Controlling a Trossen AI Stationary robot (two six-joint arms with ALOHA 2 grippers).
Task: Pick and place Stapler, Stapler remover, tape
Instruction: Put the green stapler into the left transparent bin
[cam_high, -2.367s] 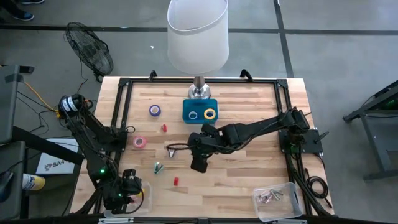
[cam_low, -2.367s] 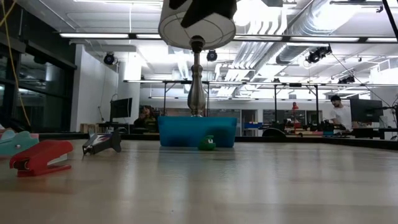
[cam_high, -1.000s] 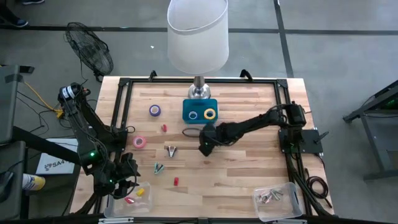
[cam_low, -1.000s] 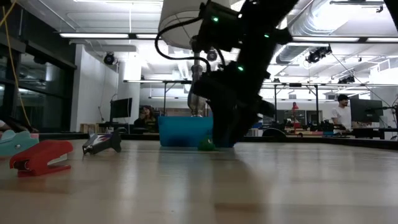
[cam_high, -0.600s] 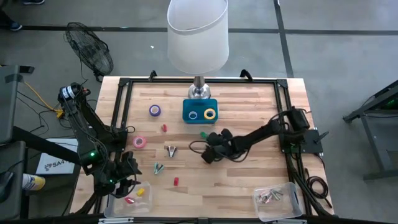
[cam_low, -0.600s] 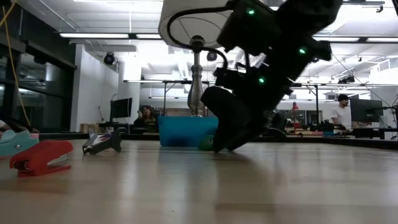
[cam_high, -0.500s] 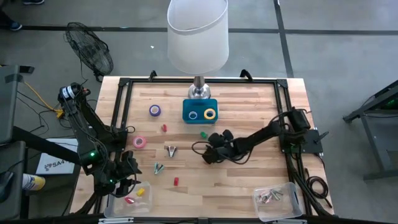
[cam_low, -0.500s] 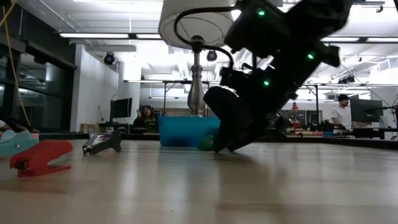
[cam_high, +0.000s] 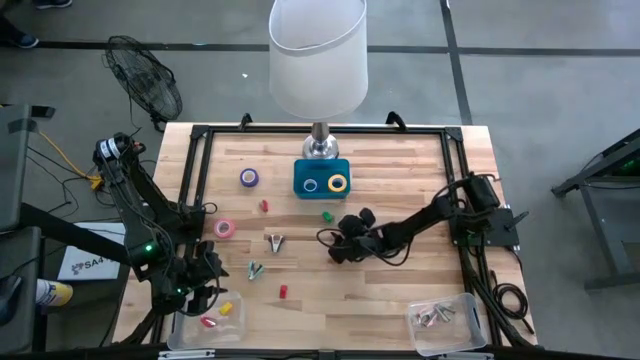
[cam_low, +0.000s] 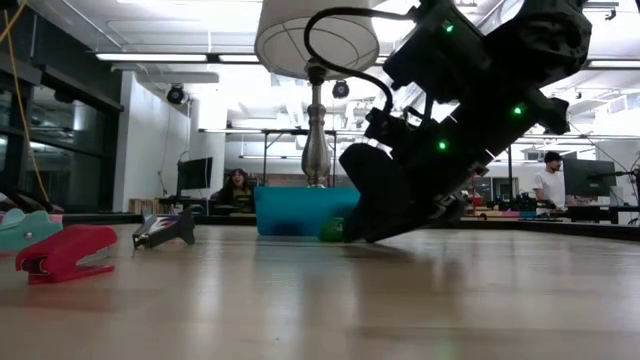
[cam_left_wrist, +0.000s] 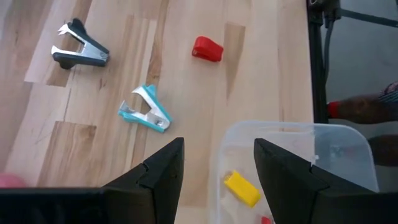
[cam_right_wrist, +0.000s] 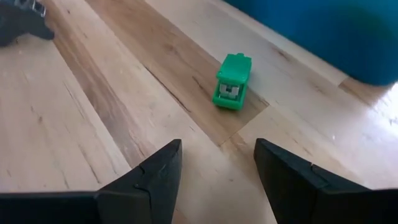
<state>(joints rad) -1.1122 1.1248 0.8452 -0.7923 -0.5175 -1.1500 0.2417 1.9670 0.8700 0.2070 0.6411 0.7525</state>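
Wooden worktop (cam_high: 400, 290) inside a black frame, lamp at the far edge. Left gripper (cam_high: 205, 283) sits at the near left corner above a clear bin (cam_left_wrist: 339, 146) holding a yellow block (cam_left_wrist: 241, 188); fingers (cam_left_wrist: 163, 169) parted, nothing between them. On the left half lie the loose things: pink tape (cam_high: 225, 229) near the left frame, purple tape (cam_high: 249, 178) farther back, black stapler remover (cam_high: 275, 241) toward the middle, teal stapler remover (cam_high: 256, 269) just nearer, red stapler (cam_high: 283, 291) nearest of the three. Small red block (cam_high: 264, 206) lies between the purple tape and the black remover. Blue tray (cam_high: 322, 177) stands at the lamp's foot, with a blue roll (cam_high: 311, 185) and a yellow roll (cam_high: 338, 183) inside. Green stapler (cam_high: 327, 215) rests on the wood just near of the tray. Right gripper (cam_high: 339, 247) is low over the middle of the worktop, near the green stapler but apart from it; fingers (cam_right_wrist: 155, 180) parted and empty. Second clear bin (cam_high: 445, 322) at the near right corner holds small metal pieces.
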